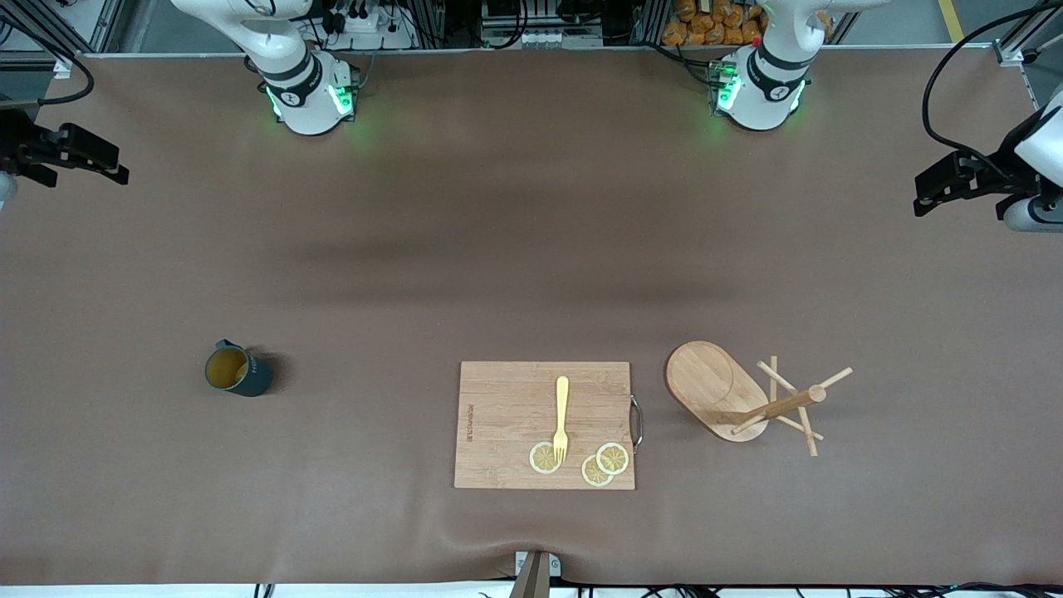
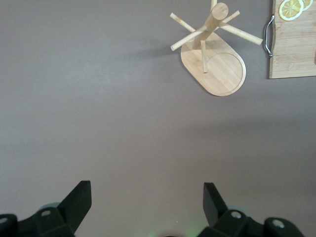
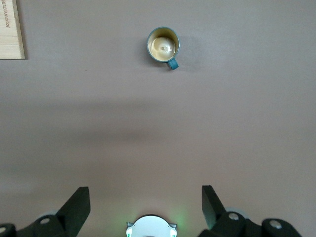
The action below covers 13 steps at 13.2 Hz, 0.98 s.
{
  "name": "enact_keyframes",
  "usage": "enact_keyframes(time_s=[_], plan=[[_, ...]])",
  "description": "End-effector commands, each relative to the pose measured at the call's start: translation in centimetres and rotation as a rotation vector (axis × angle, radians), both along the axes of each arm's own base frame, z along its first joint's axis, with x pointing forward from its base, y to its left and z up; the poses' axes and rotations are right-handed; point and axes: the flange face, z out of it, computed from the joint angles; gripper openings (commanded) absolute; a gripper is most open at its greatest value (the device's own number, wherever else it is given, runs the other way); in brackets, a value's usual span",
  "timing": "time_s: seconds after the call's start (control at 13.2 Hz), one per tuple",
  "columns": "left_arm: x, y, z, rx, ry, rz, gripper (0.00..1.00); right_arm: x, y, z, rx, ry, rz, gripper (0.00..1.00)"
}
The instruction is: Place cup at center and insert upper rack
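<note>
- Table cover (image 1: 498, 249): plain matte brown, no pattern.
- Cup (image 1: 238, 370): dark teal outside, yellowish-tan inside; teal handle at 11 o'clock in the front view.
- Mug tree (image 1: 731, 399): light natural wood throughout; the oval base shows fine straight grain lines.
- Cutting board (image 1: 507, 415): light wood with striped grain; small dark lettering near its 9 o'clock edge; silver metal handle (image 1: 637, 422) at 3 o'clock.
- Fork (image 1: 561, 418): pale yellow, uniform.
- Lemon slices (image 1: 604, 463): yellow rind, pale flesh with radial segment pattern.
- Left gripper (image 2: 147, 197): black fingers.
- Right gripper (image 3: 145, 200): black fingers.
- Arm bases (image 1: 311, 100): white with black bands, green lights.
</note>
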Motion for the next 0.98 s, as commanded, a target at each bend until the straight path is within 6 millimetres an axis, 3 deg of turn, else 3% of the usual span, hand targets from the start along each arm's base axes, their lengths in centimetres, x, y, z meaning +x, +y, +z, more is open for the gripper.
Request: enact_keyframes(time_s=[0.0, 0.91], plan=[[-0.56, 0.0, 0.96, -0.007, -0.008, 0.001, 1.0, 0.17, -0.3, 0.26, -0.003, 0.008, -0.02, 1.0], [-0.16, 0.43, 1.13, -0.02, -0.014, 0.021, 1.0, 0.58, -0.22, -0.17, -0.002, 0.011, -0.019, 1.0]])
